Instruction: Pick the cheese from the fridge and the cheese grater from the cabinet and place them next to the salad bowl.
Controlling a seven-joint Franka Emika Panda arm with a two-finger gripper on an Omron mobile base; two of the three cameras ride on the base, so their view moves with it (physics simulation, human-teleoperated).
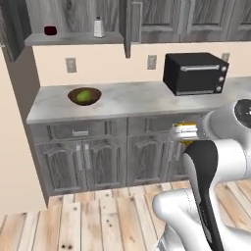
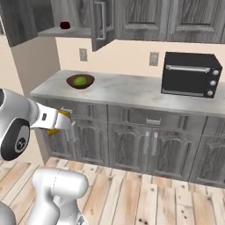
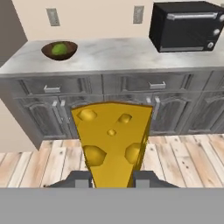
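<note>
The yellow-orange cheese point(image 3: 111, 138) wedge with holes sits between my fingers, and my gripper point(image 3: 113, 177) is shut on it. From the base the gripper point(image 1: 182, 131) hangs in front of the lower cupboards, below counter height, with the cheese point(image 2: 57, 122) in it. On the counter's left part stands the brown salad bowl point(image 1: 84, 95) holding green lettuce, well ahead of the cheese. Above it, the cabinet point(image 1: 73, 38) is open, and the silver cheese grater point(image 1: 99, 27) stands on its shelf. The fridge is out of view.
A dark red cup point(image 1: 50, 30) shares the shelf, left of the grater. A black toaster oven point(image 1: 196, 73) occupies the counter's right side. Bare grey counter point(image 1: 137, 98) lies between bowl and oven. The open cabinet door point(image 1: 128, 29) juts forward.
</note>
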